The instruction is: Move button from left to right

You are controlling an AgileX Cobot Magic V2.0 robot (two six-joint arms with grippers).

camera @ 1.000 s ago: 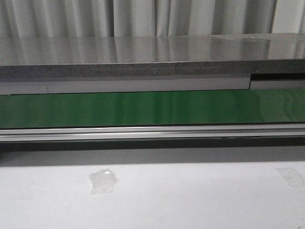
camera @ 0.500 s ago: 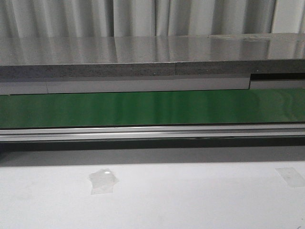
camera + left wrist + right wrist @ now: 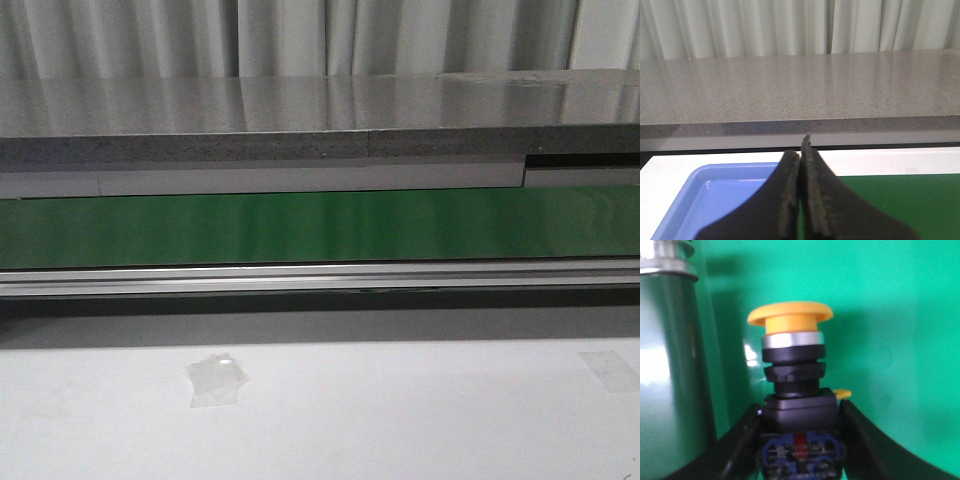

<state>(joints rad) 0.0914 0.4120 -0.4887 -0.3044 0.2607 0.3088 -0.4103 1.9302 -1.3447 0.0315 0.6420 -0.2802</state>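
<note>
The button (image 3: 792,375) shows only in the right wrist view: a yellow mushroom cap, a silver ring and a black body with blue and red marks at its base. My right gripper (image 3: 801,410) is shut on the black body, one finger against each side, over a green surface (image 3: 900,340). My left gripper (image 3: 801,150) is shut with nothing in it, hanging over the edge where a blue tray (image 3: 715,195) meets the green belt (image 3: 900,200). Neither arm nor the button appears in the front view.
A shiny metal cylinder (image 3: 670,365) stands close beside the button. A small yellow piece (image 3: 842,393) peeks out behind the right finger. The green belt (image 3: 320,225) runs across the front view below a grey counter (image 3: 320,105). Tape patches (image 3: 215,378) lie on the white table.
</note>
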